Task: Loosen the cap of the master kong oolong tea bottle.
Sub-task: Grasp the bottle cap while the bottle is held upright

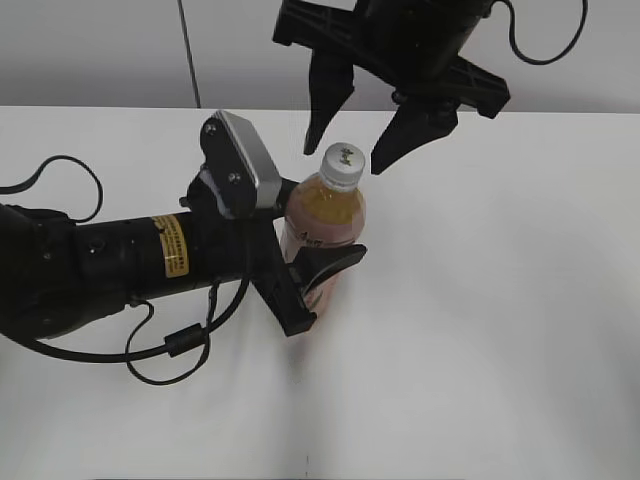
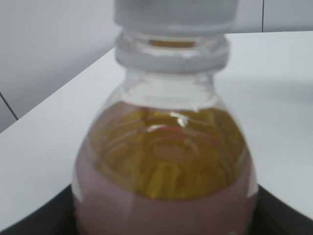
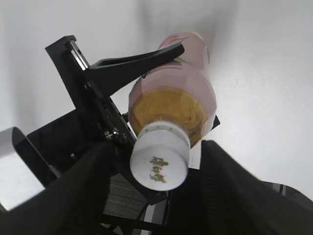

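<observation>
The master kong oolong tea bottle [image 1: 322,225] stands upright on the white table, amber tea inside and a pink label round its body. My left gripper [image 1: 315,285] is shut on the bottle's body; the left wrist view shows the bottle [image 2: 166,166] up close between the jaws. The white cap [image 1: 341,165] sits on the neck. My right gripper [image 1: 345,150] is open and hangs above it, one finger on each side, not touching. In the right wrist view the cap [image 3: 160,161] lies between the two open fingers, with the bottle [image 3: 176,105] below it.
A white table [image 1: 500,300] spreads around the bottle, with a grey wall behind. The left arm's black body and cables [image 1: 100,270] lie across the table's left side.
</observation>
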Controlling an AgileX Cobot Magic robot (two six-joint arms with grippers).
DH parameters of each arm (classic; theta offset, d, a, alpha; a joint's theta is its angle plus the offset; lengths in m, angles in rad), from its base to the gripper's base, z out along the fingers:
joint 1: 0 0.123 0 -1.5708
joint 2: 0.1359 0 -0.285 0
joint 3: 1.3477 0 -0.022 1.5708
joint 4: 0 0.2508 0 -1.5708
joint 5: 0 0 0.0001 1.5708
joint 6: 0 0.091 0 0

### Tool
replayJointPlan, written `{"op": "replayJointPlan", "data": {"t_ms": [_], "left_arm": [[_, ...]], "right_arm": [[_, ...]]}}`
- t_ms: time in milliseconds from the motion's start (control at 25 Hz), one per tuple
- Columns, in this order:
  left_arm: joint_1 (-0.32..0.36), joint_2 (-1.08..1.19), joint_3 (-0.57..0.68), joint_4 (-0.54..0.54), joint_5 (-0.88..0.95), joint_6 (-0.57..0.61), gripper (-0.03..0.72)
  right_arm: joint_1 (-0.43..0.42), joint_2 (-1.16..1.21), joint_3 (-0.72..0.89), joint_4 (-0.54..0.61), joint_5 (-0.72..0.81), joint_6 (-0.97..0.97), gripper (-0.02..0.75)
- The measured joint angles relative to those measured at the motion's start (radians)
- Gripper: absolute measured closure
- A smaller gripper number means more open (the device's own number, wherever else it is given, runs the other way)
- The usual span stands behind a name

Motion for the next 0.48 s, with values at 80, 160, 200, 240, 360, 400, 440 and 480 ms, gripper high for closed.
{"op": "replayJointPlan", "data": {"t_ms": [80,160,200,240,360,400,440,480], "left_arm": [[0.000,0.000,0.000,0.000,0.000,0.003,0.251],[0.000,0.000,0.000,0.000,0.000,0.004,0.251],[0.000,0.000,0.000,0.000,0.000,0.007,0.251],[0.000,0.000,0.000,0.000,0.000,0.008,0.251],[0.000,0.000,0.000,0.000,0.000,0.008,0.251],[0.000,0.000,0.000,0.000,0.000,0.008,0.251],[0.000,0.000,0.000,0.000,0.000,0.008,0.251],[0.000,0.000,0.000,0.000,0.000,0.008,0.251]], "right_arm": [[0.000,0.001,0.000,0.000,0.000,0.000,0.311],[0.000,0.002,0.000,0.000,0.000,-0.001,0.333],[0.000,0.002,0.000,0.001,0.000,-0.002,0.346],[0.000,0.002,0.000,0.001,0.000,-0.003,0.358],[0.000,0.006,0.000,0.001,0.000,-0.004,0.374],[0.000,0.008,0.000,0.003,0.000,-0.004,0.375],[0.000,0.011,0.000,0.006,0.000,-0.006,0.376],[0.000,0.017,0.000,0.009,0.000,-0.009,0.377]]}}
